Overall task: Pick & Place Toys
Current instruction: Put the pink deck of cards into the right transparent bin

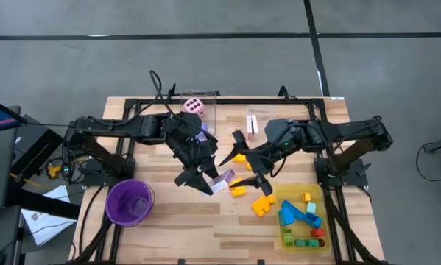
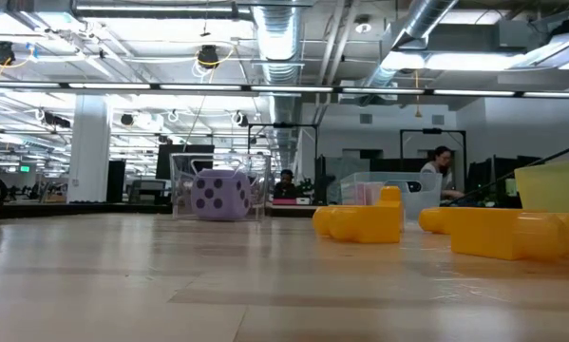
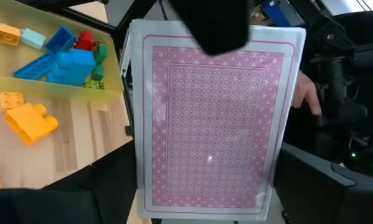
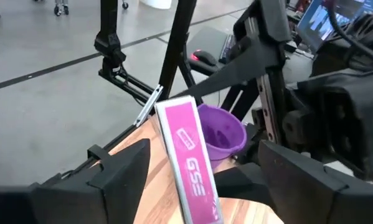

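High view shows the left gripper (image 1: 198, 179) and the right gripper (image 1: 251, 163) meeting over the middle of the desk (image 1: 183, 221), the left grasping one pink card pack (image 1: 221, 182) and the right closing on it, with yellow blocks (image 1: 262, 205) beside it and more toys in the yellow tray (image 1: 304, 246) at the front right corner. Left wrist view shows the pack's dotted pink face (image 3: 214, 118) up close. Right wrist view shows its thin purple side (image 4: 189, 158) between the fingers, with the purple cup (image 4: 222, 134) behind.

Two black jointed arms (image 1: 124, 126) trailing black cables.
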`<move>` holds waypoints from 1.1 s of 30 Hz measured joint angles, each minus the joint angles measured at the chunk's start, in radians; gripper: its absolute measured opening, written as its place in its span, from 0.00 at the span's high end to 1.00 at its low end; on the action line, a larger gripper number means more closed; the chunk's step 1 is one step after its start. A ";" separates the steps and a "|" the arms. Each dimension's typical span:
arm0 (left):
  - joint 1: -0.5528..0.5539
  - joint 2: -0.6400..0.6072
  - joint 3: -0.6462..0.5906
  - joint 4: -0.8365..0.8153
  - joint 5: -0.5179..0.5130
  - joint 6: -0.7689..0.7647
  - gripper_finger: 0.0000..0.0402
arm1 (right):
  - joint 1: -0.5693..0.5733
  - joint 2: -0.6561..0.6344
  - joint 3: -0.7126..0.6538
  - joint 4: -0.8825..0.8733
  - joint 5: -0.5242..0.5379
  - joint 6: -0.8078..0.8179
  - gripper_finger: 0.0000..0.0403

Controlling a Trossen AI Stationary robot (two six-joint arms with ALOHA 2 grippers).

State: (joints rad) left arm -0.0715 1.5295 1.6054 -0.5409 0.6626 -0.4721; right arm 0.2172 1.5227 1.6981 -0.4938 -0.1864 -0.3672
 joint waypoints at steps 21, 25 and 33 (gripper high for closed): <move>0.000 0.001 0.001 0.011 0.003 0.000 0.20 | -0.010 0.035 -0.001 0.006 -0.031 0.008 0.77; 0.000 0.001 0.001 0.014 0.012 -0.002 0.21 | -0.009 0.035 -0.001 0.014 -0.032 -0.012 0.86; 0.021 0.001 0.002 -0.022 0.000 0.041 0.12 | -0.011 0.023 -0.002 -0.014 -0.050 0.008 0.86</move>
State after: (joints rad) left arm -0.0507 1.5302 1.6074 -0.5632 0.6629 -0.4306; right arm 0.2062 1.5462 1.6966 -0.5081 -0.2361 -0.3591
